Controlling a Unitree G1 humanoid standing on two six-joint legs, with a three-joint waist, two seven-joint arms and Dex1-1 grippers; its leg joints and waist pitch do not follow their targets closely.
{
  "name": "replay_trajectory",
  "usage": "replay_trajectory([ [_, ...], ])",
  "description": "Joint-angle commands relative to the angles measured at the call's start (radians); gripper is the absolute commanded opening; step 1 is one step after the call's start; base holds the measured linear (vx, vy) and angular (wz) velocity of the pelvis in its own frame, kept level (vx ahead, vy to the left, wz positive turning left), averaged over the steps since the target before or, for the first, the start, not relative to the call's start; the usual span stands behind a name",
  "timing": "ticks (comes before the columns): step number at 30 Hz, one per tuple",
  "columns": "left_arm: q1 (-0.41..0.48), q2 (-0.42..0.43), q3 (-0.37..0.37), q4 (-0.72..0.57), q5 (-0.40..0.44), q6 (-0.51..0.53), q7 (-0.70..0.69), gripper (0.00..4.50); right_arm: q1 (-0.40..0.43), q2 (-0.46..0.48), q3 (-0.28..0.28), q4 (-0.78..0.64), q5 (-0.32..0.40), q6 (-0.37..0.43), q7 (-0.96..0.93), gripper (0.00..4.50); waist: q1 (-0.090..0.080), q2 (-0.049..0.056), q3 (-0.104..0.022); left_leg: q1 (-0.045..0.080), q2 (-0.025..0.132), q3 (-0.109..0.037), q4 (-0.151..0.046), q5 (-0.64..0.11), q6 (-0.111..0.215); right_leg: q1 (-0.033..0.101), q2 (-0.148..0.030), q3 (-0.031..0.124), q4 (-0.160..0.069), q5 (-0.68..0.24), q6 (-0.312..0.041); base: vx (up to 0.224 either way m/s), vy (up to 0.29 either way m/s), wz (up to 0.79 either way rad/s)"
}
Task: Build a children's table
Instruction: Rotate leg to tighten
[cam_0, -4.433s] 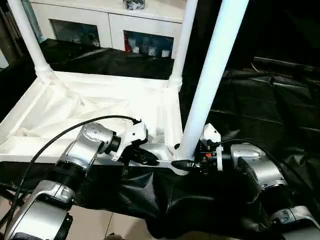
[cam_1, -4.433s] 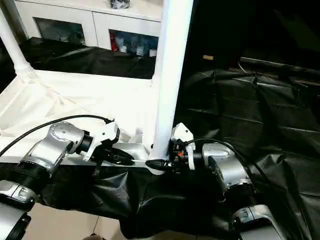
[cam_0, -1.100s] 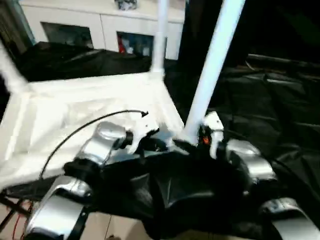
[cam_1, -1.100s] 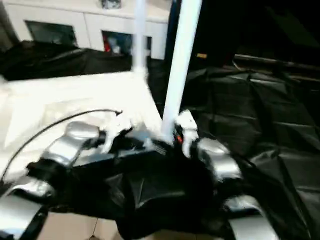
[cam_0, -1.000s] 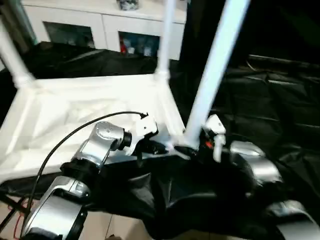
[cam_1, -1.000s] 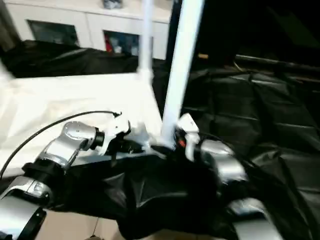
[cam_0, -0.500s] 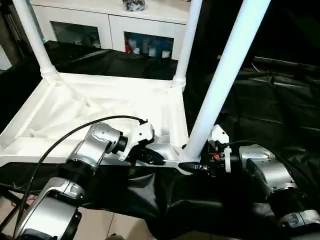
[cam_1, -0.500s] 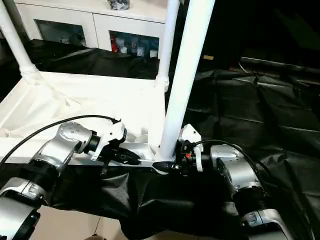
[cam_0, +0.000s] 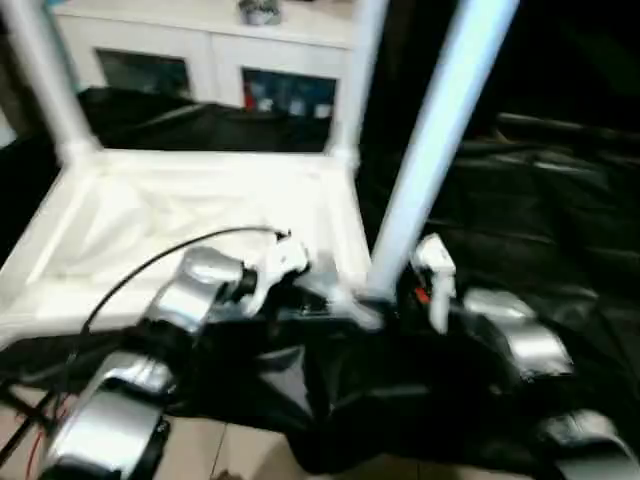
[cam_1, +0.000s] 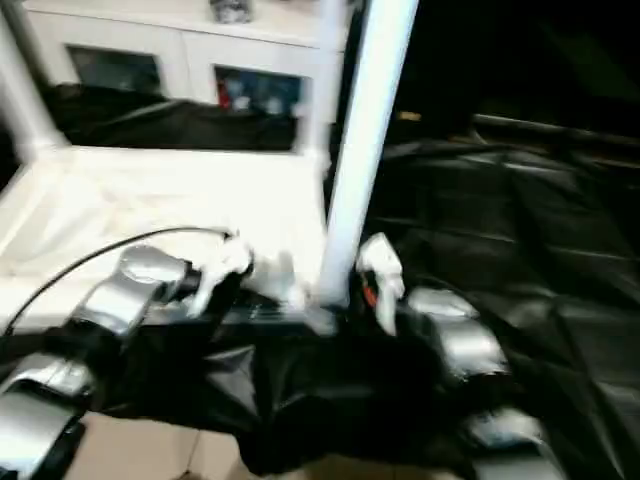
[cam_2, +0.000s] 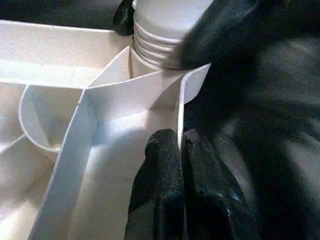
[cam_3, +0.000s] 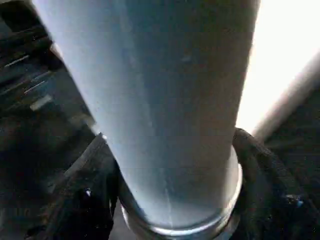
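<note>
- White plastic tabletop (cam_0: 190, 215) lies upside down on the black-draped table (cam_0: 560, 200), ribbed underside up, near edge toward the robot.
- Three white tube legs stand in its corner sockets: far-left leg (cam_0: 45, 85), far-right leg (cam_0: 355, 70), and the near-right leg (cam_0: 430, 150), which leans a little to the right as it rises.
- Left gripper (cam_2: 180, 150): fingers (cam_2: 162, 165) clenched on the thin near wall of the tabletop, one on each side of it, just beside the near-right socket.
- Right gripper (cam_0: 395, 300): black fingers (cam_3: 255, 165) sit on both sides of the near-right leg's base, close round it; the frames do not settle whether they press it or stand off.
- Edges and room: tabletop's near rim runs close to the table's front edge; black cloth hangs over onto pale floor (cam_0: 230, 455). Bare black cloth spreads wide to the right of the near-right leg.
- Left wrist view gives the ribbed collar (cam_2: 160, 42) of the near-right leg seated in its socket.
- Head views give the white cabinet (cam_0: 200, 60) behind the table.
</note>
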Motion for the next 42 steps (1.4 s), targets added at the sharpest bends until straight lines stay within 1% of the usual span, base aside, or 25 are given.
replay_trajectory([
  [1,-0.033,-0.075,0.009,0.003,-0.017,0.027,0.102,0.00,-0.019,0.044,0.011,0.104,-0.041,0.028,-0.161,2.72,-0.001,0.000,-0.053,0.003,-0.001,0.001,-0.069,-0.341,-0.019,0.035,-0.043,0.030,-0.099,-0.471,-0.142,0.000,0.000,0.00],
  [2,-0.039,-0.090,0.013,0.010,-0.014,0.031,0.134,0.00,-0.031,0.057,-0.001,0.130,-0.040,0.031,-0.205,2.72,-0.007,0.000,-0.052,0.001,-0.002,0.001,-0.068,-0.334,-0.013,0.036,-0.040,0.030,-0.099,-0.454,-0.145,0.000,0.000,0.00],
  [4,-0.045,-0.109,0.019,0.017,-0.015,0.039,0.167,0.00,-0.045,0.072,-0.007,0.154,-0.043,0.026,-0.248,2.72,-0.006,0.000,-0.055,0.003,-0.002,0.006,-0.064,-0.324,0.007,0.035,-0.039,0.033,-0.100,-0.409,-0.157,0.000,0.000,0.00],
  [5,-0.047,-0.126,0.020,0.017,-0.012,0.043,0.193,0.00,-0.059,0.090,-0.009,0.173,-0.047,0.025,-0.287,2.72,-0.007,0.002,-0.054,-0.002,-0.002,0.006,-0.066,-0.309,0.013,0.037,-0.036,0.033,-0.096,-0.372,-0.167,0.000,0.000,0.00],
  [9,-0.049,-0.162,0.011,0.022,-0.001,0.039,0.227,0.00,-0.098,0.134,-0.015,0.228,-0.069,-0.014,-0.356,2.72,-0.008,0.003,-0.057,-0.007,-0.002,0.008,-0.066,-0.276,0.016,0.041,-0.035,0.033,-0.089,-0.305,-0.183,0.000,0.000,0.00],
  [10,-0.046,-0.167,0.007,0.020,0.002,0.036,0.225,0.00,-0.110,0.145,-0.023,0.247,-0.064,-0.028,-0.355,3.28,-0.007,0.007,-0.059,-0.005,-0.003,0.009,-0.064,-0.275,0.018,0.042,-0.036,0.034,-0.089,-0.290,-0.187,0.000,0.000,0.00],
  [12,-0.042,-0.165,0.001,0.014,0.002,0.033,0.220,0.00,-0.120,0.148,-0.025,0.262,-0.058,-0.035,-0.344,3.43,-0.008,0.006,-0.059,-0.007,-0.003,0.009,-0.064,-0.272,0.024,0.045,-0.035,0.034,-0.086,-0.276,-0.194,0.000,0.000,0.00],
  [14,-0.029,-0.147,-0.016,-0.001,0.002,0.018,0.187,0.00,-0.119,0.138,-0.004,0.252,-0.063,-0.051,-0.300,3.49,-0.008,0.005,-0.059,-0.005,-0.001,0.011,-0.063,-0.271,0.033,0.043,-0.034,0.034,-0.086,-0.260,-0.202,0.000,0.000,0.00],
  [15,-0.026,-0.143,-0.019,-0.005,0.002,0.016,0.178,0.00,-0.118,0.135,0.001,0.247,-0.065,-0.057,-0.290,3.74,-0.007,0.005,-0.059,-0.006,-0.001,0.010,-0.064,-0.270,0.033,0.045,-0.035,0.034,-0.085,-0.257,-0.203,0.000,0.000,0.00],
  [18,-0.005,-0.111,-0.028,-0.032,-0.006,-0.004,0.097,0.00,-0.087,0.109,0.035,0.189,-0.062,-0.112,-0.149,3.89,-0.006,0.003,-0.060,-0.008,-0.001,0.011,-0.063,-0.260,0.045,0.048,-0.036,0.034,-0.083,-0.241,-0.206,0.000,0.000,0.00],
  [19,0.003,-0.096,-0.031,-0.043,-0.012,-0.009,0.061,0.00,-0.071,0.097,0.047,0.159,-0.055,-0.128,-0.094,3.89,-0.003,-0.011,-0.060,-0.009,-0.001,0.012,-0.061,-0.251,0.058,0.049,-0.036,0.033,-0.083,-0.244,-0.201,0.000,0.000,0.00],
  [20,0.010,-0.081,-0.034,-0.054,-0.017,-0.016,0.026,0.00,-0.057,0.086,0.055,0.136,-0.048,-0.139,-0.041,3.89,-0.001,-0.007,-0.060,-0.011,0.001,0.012,-0.062,-0.235,0.068,0.051,-0.039,0.035,-0.082,-0.235,-0.201,0.000,0.000,0.00],
  [21,0.016,-0.068,-0.038,-0.063,-0.021,-0.027,-0.003,0.00,-0.046,0.077,0.061,0.116,-0.037,-0.135,0.006,3.89,-0.002,-0.013,-0.060,-0.012,0.001,0.012,-0.061,-0.228,0.074,0.052,-0.038,0.034,-0.082,-0.227,-0.202,0.000,0.000,0.00],
  [23,0.024,-0.047,-0.044,-0.078,-0.028,-0.032,-0.045,0.00,-0.032,0.061,0.072,0.091,-0.021,-0.130,0.080,3.89,-0.002,-0.011,-0.061,-0.010,0.003,0.013,-0.061,-0.209,0.083,0.051,-0.038,0.035,-0.076,-0.197,-0.219,0.000,0.000,0.00],
  [24,0.032,-0.020,-0.050,-0.093,-0.035,-0.036,-0.088,0.00,-0.008,0.034,0.097,0.049,-0.006,-0.114,0.176,3.89,-0.001,-0.008,-0.060,-0.009,0.004,0.013,-0.062,-0.208,0.085,0.050,-0.038,0.035,-0.076,-0.192,-0.225,0.000,0.000,0.00],
  [25,0.033,-0.017,-0.050,-0.094,-0.035,-0.038,-0.092,0.00,-0.005,0.031,0.100,0.045,-0.005,-0.112,0.185,3.89,0.002,-0.008,-0.060,-0.009,0.004,0.014,-0.060,-0.207,0.091,0.051,-0.037,0.036,-0.074,-0.179,-0.229,0.000,0.000,0.00],
  [26,0.039,0.010,-0.056,-0.101,-0.036,-0.047,-0.130,0.00,0.019,-0.003,0.131,0.009,0.002,-0.097,0.277,3.89,0.002,-0.008,-0.059,-0.009,0.006,0.013,-0.062,-0.207,0.091,0.051,-0.037,0.035,-0.073,-0.173,-0.234,0.000,0.000,0.00],
  [28,0.041,0.020,-0.058,-0.102,-0.035,-0.052,-0.143,0.00,0.027,-0.016,0.140,-0.001,0.003,-0.091,0.309,3.89,0.006,-0.006,-0.056,-0.006,0.006,0.014,-0.063,-0.228,0.086,0.048,-0.036,0.035,-0.077,-0.201,-0.231,0.000,0.000,0.00],
  [29,0.042,0.039,-0.060,-0.100,-0.031,-0.062,-0.165,0.00,0.045,-0.044,0.161,-0.028,0.004,-0.078,0.367,3.89,0.009,-0.005,-0.054,-0.005,0.007,0.014,-0.065,-0.244,0.076,0.047,-0.037,0.035,-0.079,-0.227,-0.228,0.000,0.000,0.00],
  [34,0.045,0.068,-0.051,-0.108,-0.037,-0.071,-0.219,0.00,0.081,-0.098,0.193,-0.096,0.016,-0.020,0.496,3.89,0.023,-0.003,-0.054,-0.002,0.010,0.014,-0.066,-0.262,0.058,0.046,-0.037,0.036,-0.077,-0.241,-0.222,0.000,0.000,0.00],
  [37,0.045,0.079,-0.053,-0.109,-0.042,-0.070,-0.239,0.00,0.094,-0.121,0.208,-0.131,0.021,0.011,0.533,3.89,0.029,-0.005,-0.055,0.000,0.010,0.014,-0.066,-0.264,0.051,0.046,-0.038,0.037,-0.077,-0.243,-0.218,0.000,0.000,0.00],
  [38,0.044,0.081,-0.054,-0.108,-0.043,-0.073,-0.243,0.00,0.098,-0.127,0.212,-0.144,0.023,0.020,0.539,3.64,0.031,-0.005,-0.056,-0.001,0.009,0.015,-0.065,-0.254,0.049,0.046,-0.037,0.037,-0.076,-0.228,-0.220,0.000,0.000,0.00],
  [39,0.045,0.081,-0.055,-0.108,-0.043,-0.074,-0.245,0.00,0.100,-0.128,0.214,-0.149,0.024,0.024,0.541,3.64,0.031,-0.005,-0.056,-0.001,0.009,0.014,-0.066,-0.251,0.048,0.047,-0.036,0.036,-0.076,-0.227,-0.220,0.000,0.000,0.00],
  [40,0.045,0.082,-0.055,-0.107,-0.045,-0.076,-0.247,0.00,0.103,-0.131,0.217,-0.156,0.023,0.031,0.544,3.64,0.031,-0.010,-0.057,-0.002,0.009,0.015,-0.065,-0.244,0.048,0.047,-0.037,0.037,-0.075,-0.221,-0.220,0.000,0.000,0.00],
  [42,0.046,0.082,-0.056,-0.105,-0.045,-0.080,-0.250,0.00,0.108,-0.132,0.219,-0.165,0.016,0.037,0.546,3.35,0.032,-0.008,-0.057,-0.002,0.008,0.015,-0.064,-0.236,0.048,0.047,-0.038,0.037,-0.074,-0.216,-0.220,0.000,0.000,0.00],
])
